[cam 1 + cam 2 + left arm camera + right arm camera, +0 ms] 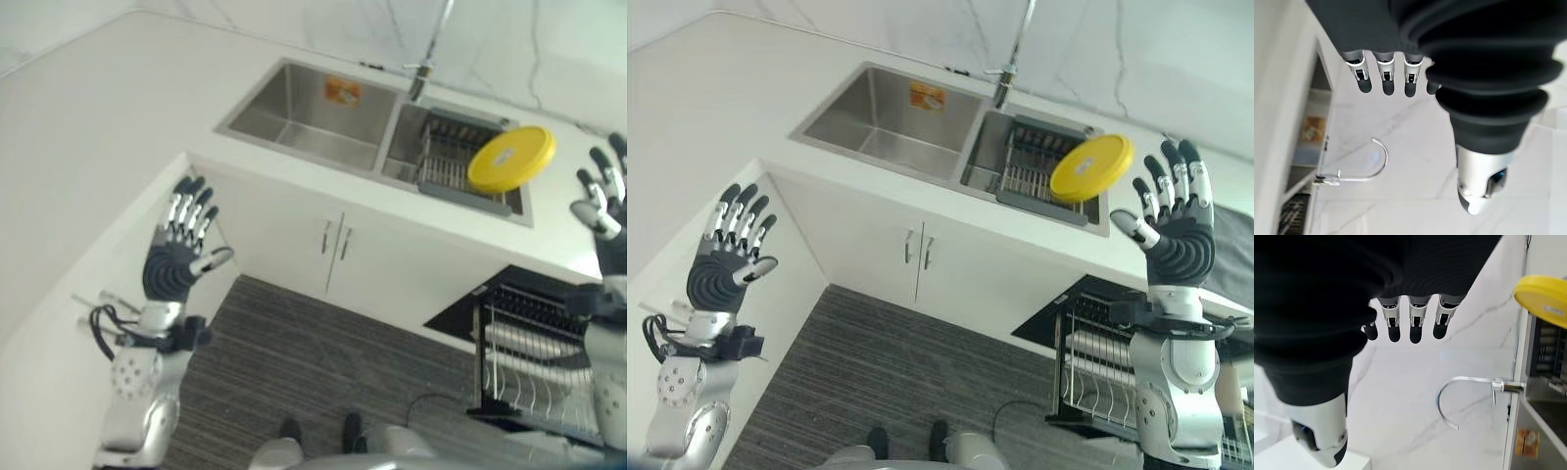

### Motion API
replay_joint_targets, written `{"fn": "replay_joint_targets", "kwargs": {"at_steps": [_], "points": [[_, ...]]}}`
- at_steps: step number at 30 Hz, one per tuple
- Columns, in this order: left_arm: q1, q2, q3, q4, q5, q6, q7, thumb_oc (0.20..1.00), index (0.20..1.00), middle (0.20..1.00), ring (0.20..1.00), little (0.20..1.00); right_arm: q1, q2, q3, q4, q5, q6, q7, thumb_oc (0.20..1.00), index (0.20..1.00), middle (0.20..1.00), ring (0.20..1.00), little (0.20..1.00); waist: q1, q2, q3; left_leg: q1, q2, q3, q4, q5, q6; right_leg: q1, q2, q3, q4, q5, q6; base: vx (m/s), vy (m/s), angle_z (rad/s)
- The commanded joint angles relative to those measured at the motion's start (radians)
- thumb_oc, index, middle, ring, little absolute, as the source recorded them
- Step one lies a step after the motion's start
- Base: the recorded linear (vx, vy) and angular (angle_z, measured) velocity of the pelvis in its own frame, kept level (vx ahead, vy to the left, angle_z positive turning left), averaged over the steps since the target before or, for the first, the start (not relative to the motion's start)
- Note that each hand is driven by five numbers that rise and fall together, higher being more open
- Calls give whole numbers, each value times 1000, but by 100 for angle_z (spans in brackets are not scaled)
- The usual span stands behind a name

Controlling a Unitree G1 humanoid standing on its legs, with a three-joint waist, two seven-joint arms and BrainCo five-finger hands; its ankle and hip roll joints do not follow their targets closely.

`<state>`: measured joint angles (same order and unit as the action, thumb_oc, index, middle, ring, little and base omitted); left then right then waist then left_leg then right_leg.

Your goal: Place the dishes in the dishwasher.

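While yellow plate (1091,167) leans in sink rack (1038,168) | both hands' fingers released, apart from it

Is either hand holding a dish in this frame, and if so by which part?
Nothing is held. The left hand and right hand are both raised with fingers straight and empty. The yellow plate sits on the sink rack, untouched.
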<state>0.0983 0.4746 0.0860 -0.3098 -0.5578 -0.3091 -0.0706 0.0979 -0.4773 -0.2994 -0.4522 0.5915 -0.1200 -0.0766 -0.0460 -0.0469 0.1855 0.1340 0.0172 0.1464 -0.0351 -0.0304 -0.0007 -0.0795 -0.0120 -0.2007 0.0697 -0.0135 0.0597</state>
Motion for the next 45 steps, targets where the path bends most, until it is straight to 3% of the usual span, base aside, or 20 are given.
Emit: {"fn": "replay_joint_targets", "kwargs": {"at_steps": [1, 2, 5, 7, 8, 10, 11, 13, 15, 16, 23, 31, 37, 40, 43, 45], "points": [[17, 0, 46, -66, -50, -26, -30, 1000, 1000, 1000, 1000, 1000, -6, -26, -24, -37, -2, -69, -27, 1000, 1000, 1000, 1000, 1000, -13, 29, -37, 23, -21, 6, -36, -23, -17, 112, 23, 23, 5, -24, 28, 66, -237, -11], [21, 5, 38, -67, -48, -31, -24, 1000, 1000, 1000, 1000, 1000, 3, -26, -20, -31, -5, -71, -27, 1000, 1000, 1000, 1000, 1000, -25, 36, -38, 9, -18, 27, 29, -40, -30, 121, 28, 32, 8, -47, 13, 54, -210, -7], [39, 6, 45, -82, -54, -42, -20, 1000, 1000, 1000, 1000, 1000, 35, -38, -40, -27, 4, -83, -13, 1000, 1000, 1000, 1000, 1000, -39, 30, -22, -91, 26, 46, 269, 15, -92, 135, 19, 54, -4, -46, -17, 24, -156, -7], [63, 3, 54, -97, -53, -45, -10, 1000, 1000, 1000, 1000, 1000, 55, -54, -58, -32, 9, -89, 1, 1000, 1000, 1000, 1000, 1000, -42, 21, -15, -148, 38, 30, 384, 40, -106, 138, 6, 75, -11, -37, -24, -17, -57, -35], [61, -1, 55, -98, -41, -33, -3, 1000, 1000, 1000, 1000, 1000, 48, -57, -57, -28, 8, -83, 5, 1000, 1000, 1000, 1000, 1000, -42, 16, -11, -194, 66, 26, 413, 52, -110, 148, 2, 89, -19, -35, -27, 5, 24, -37], [56, 4, 48, -87, -10, -44, 6, 1000, 1000, 1000, 1000, 1000, 28, -58, -44, -19, -1, -81, 6, 1000, 1000, 1000, 1000, 1000, -41, 18, -12, -187, 105, 48, 314, 53, -104, 166, 5, 98, -45, -35, -19, 92, 126, -18], [65, 7, 40, -91, 3, -57, 21, 1000, 1000, 1000, 1000, 1000, 24, -65, -38, -16, -5, -87, 9, 1000, 1000, 1000, 1000, 1000, -38, 23, -17, -153, 109, 52, 133, 43, -87, 177, 3, 112, -80, -28, -4, 184, 259, -11], [61, 16, 32, -76, 71, -91, 59, 1000, 1000, 1000, 1000, 1000, 20, -75, -32, -7, -26, -93, -4, 1000, 1000, 1000, 1000, 1000, -21, 33, -18, -122, 95, -7, -49, 90, -87, 197, 2, 130, -127, -19, 8, 211, 318, -22], [49, 25, 16, -68, 154, -133, 125, 1000, 1000, 1000, 1000, 1000, 10, -95, -35, 2, -29, -106, -13, 1000, 1000, 1000, 1000, 1000, -9, 34, -12, -168, 89, -39, -52, 121, -103, 223, 2, 141, -157, -15, 9, 225, 325, -56], [22, 7, -5, -60, 174, -128, 155, 1000, 1000, 1000, 1000, 1000, -27, -96, -27, 4, -17, -92, -7, 1000, 1000, 1000, 1000, 1000, 15, 28, -12, -206, 77, -28, -47, 130, -93, 249, -7, 133, -157, -38, 6, 309, 411, -51], [-43, 33, 7, -61, 201, -83, 131, 1000, 1000, 1000, 1000, 1000, -26, -69, -1, -41, -60, -65, -31, 1000, 1000, 1000, 1000, 1000, 36, 11, -49, -133, 34, -29, -52, 68, -46, 242, -79, 53, -90, -52, 58, 254, 248, -23], [-46, 37, 2, -81, 237, -78, 95, 1000, 1000, 1000, 1000, 1000, -34, -49, 5, -46, -68, -50, -34, 1000, 1000, 1000, 1000, 1000, 47, 6, -59, -107, 8, -51, -52, 50, -8, 205, -94, 71, -35, -42, 72, 107, 117, 6], [-37, 35, -12, -91, 267, -70, 104, 1000, 1000, 1000, 1000, 1000, -40, -47, 23, -28, -101, -56, -2, 1000, 1000, 1000, 1000, 1000, 49, 4, -52, -76, -9, -58, -52, 25, 20, 149, -118, 60, 148, 3, 87, 80, 158, -22], [-42, 33, -19, -87, 273, -70, 104, 1000, 1000, 1000, 1000, 1000, -36, -59, 38, -29, -127, -70, 18, 1000, 1000, 1000, 1000, 1000, 32, 11, -44, -63, -12, -58, -50, 18, 31, 83, -95, 98, 297, 17, 82, 56, 141, -34], [-83, 38, -34, -83, 292, -46, 139, 1000, 1000, 1000, 1000, 1000, -62, -79, 51, -10, -97, -91, 45, 1000, 1000, 1000, 1000, 1000, 26, 6, -36, -45, -5, -62, -52, 2, 17, 75, -137, 50, 139, 9, 70, 52, -26, -19], [-99, 43, -40, -87, 306, -50, 155, 1000, 1000, 1000, 1000, 1000, -78, -90, 59, -9, -117, -106, 72, 1000, 1000, 1000, 1000, 1000, 17, 3, -28, -32, 1, -55, -52, -12, 8, 78, -168, 52, 31, 51, 83, 59, -159, -22]]}}
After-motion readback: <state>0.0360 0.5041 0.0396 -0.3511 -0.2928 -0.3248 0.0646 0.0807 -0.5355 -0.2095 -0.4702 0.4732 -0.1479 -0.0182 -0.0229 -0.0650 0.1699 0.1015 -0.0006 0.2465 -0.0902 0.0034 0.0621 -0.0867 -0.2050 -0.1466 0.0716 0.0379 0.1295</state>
